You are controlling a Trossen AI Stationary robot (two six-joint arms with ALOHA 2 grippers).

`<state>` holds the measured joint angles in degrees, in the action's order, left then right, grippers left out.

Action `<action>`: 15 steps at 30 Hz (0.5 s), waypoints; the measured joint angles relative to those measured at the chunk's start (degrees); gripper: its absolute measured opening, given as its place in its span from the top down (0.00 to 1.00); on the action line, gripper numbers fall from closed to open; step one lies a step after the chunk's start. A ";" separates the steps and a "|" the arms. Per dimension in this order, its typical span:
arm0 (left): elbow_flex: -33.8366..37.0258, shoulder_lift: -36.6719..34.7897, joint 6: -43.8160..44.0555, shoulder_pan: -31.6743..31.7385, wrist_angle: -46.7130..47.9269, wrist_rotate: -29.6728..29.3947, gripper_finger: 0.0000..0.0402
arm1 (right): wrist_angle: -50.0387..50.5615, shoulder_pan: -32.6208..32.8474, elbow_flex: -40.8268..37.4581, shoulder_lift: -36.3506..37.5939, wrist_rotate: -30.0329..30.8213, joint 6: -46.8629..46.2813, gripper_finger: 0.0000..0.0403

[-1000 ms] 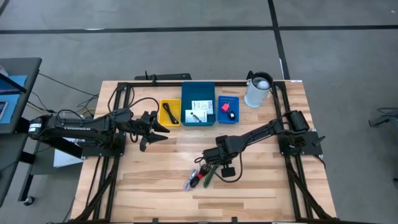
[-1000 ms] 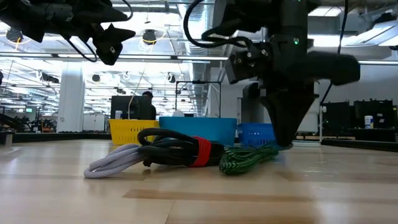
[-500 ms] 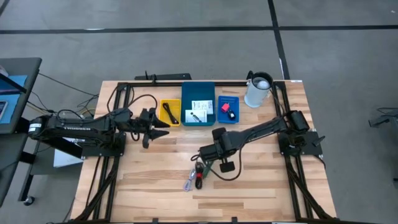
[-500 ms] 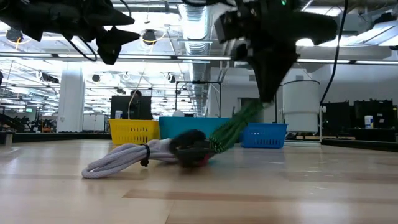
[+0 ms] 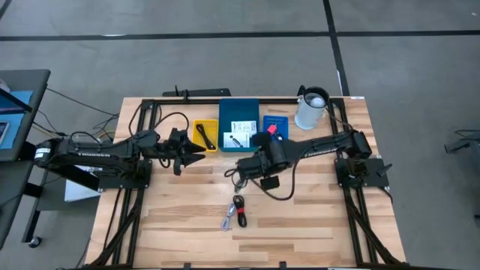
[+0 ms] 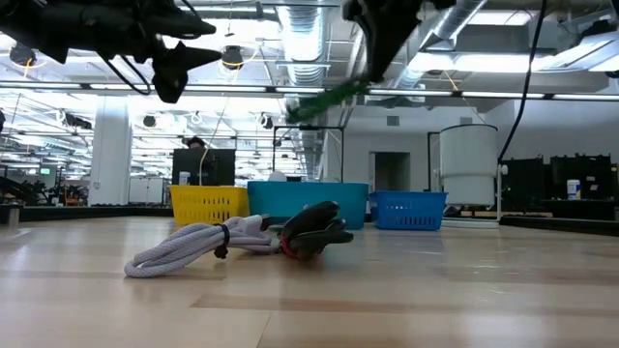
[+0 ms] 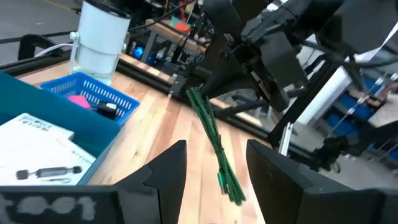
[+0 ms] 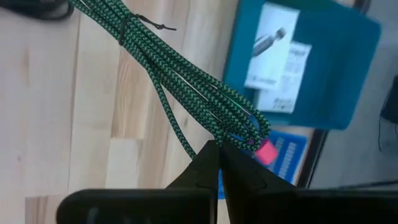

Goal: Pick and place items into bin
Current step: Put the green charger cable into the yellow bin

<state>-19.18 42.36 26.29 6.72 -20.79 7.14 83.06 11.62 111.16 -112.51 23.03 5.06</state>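
Note:
My right gripper is high above the table's middle, shut on a green-and-black braided cord bundle, also seen in the low view and the left wrist view. A grey cord and a black cord with a red band lie on the table toward its near edge. The teal bin holds two white cards. The small blue bin holds a pink-red piece and a small black object. My left gripper hovers open near the yellow bin. My right gripper pinches the green cord bundle between its two shut fingers at one looped end, several strands together. The fingers come from above. The bundle is lifted clear of the table and slants away below the fingers, fairly straight.
A white jug stands at the far right corner. The yellow bin holds a black item. The three bins sit in a row along the far edge. Bare wood lies left and right of the two cords on the table.
My right gripper has risen from the cord pile and moved toward the far edge and the bins, staying shut. The green cord has come out of the pile and is lifted clear. The black and grey cords were dragged a little and lie apart from it now.

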 joint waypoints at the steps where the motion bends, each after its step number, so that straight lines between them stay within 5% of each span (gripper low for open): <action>1: 0.00 0.64 0.56 0.00 -1.28 0.00 0.61 | 0.03 -0.28 1.14 0.00 -0.02 0.77 1.00; 15: -2.78 21.35 8.71 0.00 -18.87 5.99 0.56 | 0.54 -2.75 5.94 0.02 -0.25 6.42 1.00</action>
<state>-21.96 63.71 35.00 6.72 -39.66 13.13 83.59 8.86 117.10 -112.49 22.78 11.47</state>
